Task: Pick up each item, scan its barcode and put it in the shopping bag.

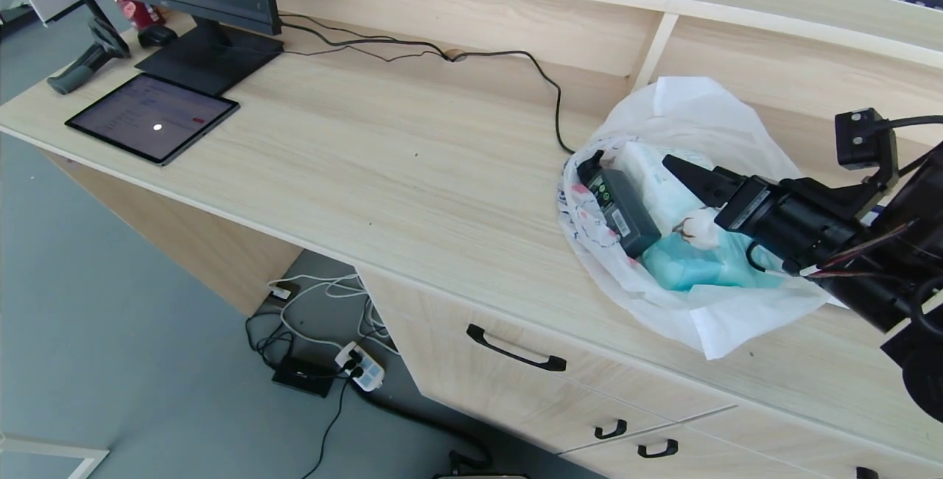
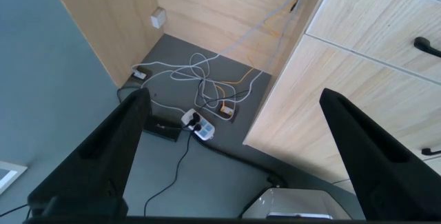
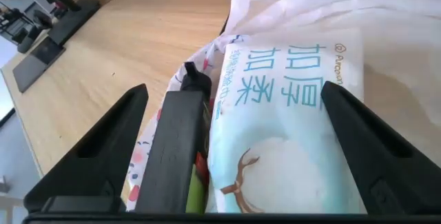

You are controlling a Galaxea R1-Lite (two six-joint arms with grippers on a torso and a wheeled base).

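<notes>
Light wood counter [image 1: 412, 169] with a white shopping bag [image 1: 685, 103] toward its right end, holding a dark flat box [image 1: 622, 206] and a teal tissue pack [image 1: 685, 261], the right gripper [image 3: 234, 96] spread apart just above them, the left gripper [image 2: 234, 96] likewise apart over floor cables [image 2: 207, 86].

The bag [image 1: 685, 107] is white, with pink, red and blue print along its side. The pack [image 1: 685, 265] is teal and white with blue lettering and a cotton-boll picture; the box [image 1: 625, 206] is black with a green label. Pale wood-grain counter [image 1: 383, 162], black handles [image 1: 516, 350], grey floor [image 1: 110, 361].
</notes>
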